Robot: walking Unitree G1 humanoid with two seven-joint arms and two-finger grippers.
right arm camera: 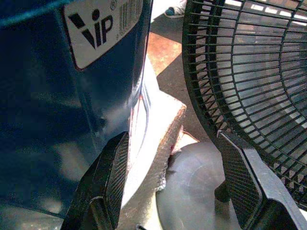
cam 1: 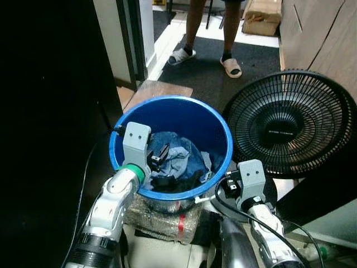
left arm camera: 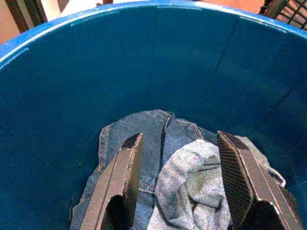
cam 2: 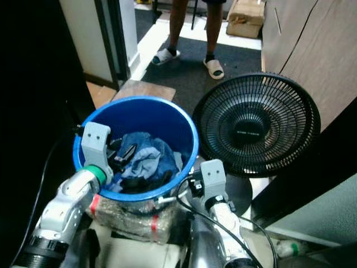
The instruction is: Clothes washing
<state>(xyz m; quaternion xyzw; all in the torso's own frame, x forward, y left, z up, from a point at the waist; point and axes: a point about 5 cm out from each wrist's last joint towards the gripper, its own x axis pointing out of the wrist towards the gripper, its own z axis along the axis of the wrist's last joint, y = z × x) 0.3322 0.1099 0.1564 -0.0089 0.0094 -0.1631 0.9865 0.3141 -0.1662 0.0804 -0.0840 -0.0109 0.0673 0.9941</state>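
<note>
Denim clothes (cam 1: 177,158) lie crumpled in upright blue bucket (cam 1: 167,114), frame centre (fan (cam 1: 290,123) right, dark mat above); left gripper (left arm camera: 180,184) spread over them, right gripper (right arm camera: 175,184) spread outside.

The silver left arm (cam 1: 109,209) reaches forward, its left gripper (left arm camera: 180,184) angled downward with both long black fingers (left arm camera: 117,184) spread apart; the silver right arm (cam 1: 262,223) sits lower, right gripper (right arm camera: 175,187) likewise parted.
</note>
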